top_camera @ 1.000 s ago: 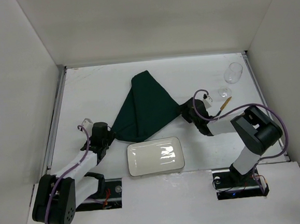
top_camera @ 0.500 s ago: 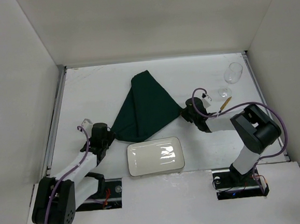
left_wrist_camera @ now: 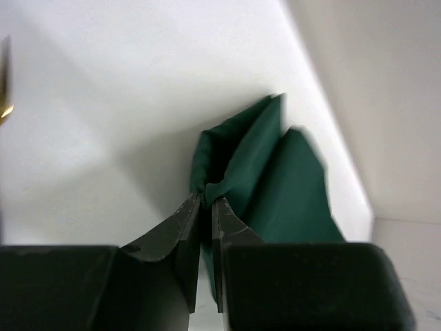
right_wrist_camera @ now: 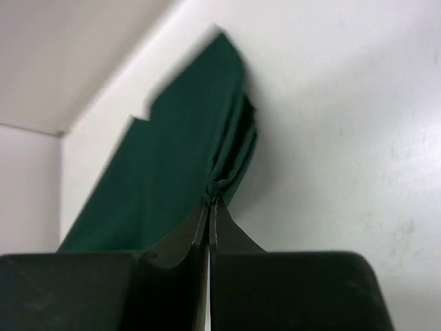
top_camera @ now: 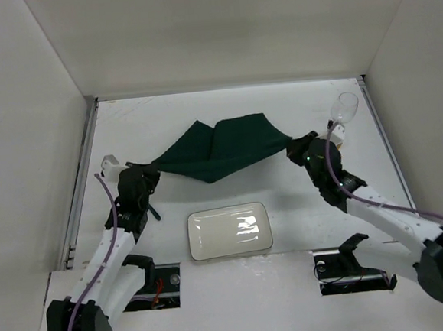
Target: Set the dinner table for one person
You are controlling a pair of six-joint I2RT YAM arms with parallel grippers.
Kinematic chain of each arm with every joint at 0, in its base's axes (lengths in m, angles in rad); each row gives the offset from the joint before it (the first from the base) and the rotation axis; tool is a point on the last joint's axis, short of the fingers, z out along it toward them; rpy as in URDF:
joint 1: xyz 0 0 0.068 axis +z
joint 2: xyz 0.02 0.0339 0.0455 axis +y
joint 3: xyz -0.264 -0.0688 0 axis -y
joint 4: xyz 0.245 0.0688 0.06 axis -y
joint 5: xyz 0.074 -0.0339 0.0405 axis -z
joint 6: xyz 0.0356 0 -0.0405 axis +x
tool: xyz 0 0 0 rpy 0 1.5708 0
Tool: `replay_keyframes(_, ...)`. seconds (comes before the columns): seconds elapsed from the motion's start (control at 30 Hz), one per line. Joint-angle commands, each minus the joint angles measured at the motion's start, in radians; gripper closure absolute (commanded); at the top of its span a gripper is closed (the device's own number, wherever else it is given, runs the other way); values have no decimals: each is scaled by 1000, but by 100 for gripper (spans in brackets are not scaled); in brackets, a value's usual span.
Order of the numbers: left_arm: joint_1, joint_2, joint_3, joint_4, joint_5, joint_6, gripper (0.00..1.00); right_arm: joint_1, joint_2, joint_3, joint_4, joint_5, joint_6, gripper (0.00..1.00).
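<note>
A dark green cloth placemat (top_camera: 220,146) hangs stretched between my two grippers above the dinner table (top_camera: 164,112). My left gripper (top_camera: 151,171) is shut on its left corner, and the left wrist view shows the bunched cloth (left_wrist_camera: 255,172) pinched at the left gripper (left_wrist_camera: 207,196). At the cloth's right corner my right gripper (top_camera: 293,149) is shut too; the right wrist view has the green cloth (right_wrist_camera: 172,158) gathered into the tips of the right gripper (right_wrist_camera: 211,201). A small white rectangular plate (top_camera: 229,231) lies near the front edge, below the cloth.
A clear glass (top_camera: 344,107) lies at the back right, just behind my right arm. Metal rails (top_camera: 82,172) run along the table's left and right edges, and white walls enclose the table on three sides.
The right gripper closed on the cloth's right corner. Both arms then lifted and moved apart, pulling the placemat from a folded triangle into a wide stretched band farther back.
</note>
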Motion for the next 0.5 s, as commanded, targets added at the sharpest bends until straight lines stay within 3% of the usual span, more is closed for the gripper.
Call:
replay_keyframes(0.0, -18, -45, 138, 79, -86, 8, 100, -8, -170, 110, -105, 140, -166, 100)
replay_keyframes(0.27, -176, -89, 472, 117, -140, 97, 100, 55, -324, 411, -286, 163, -274, 100)
replay_keyframes(0.47, -288, -33, 577, 123, -273, 258, 100, 31, -305, 503, -329, 121, -298, 100)
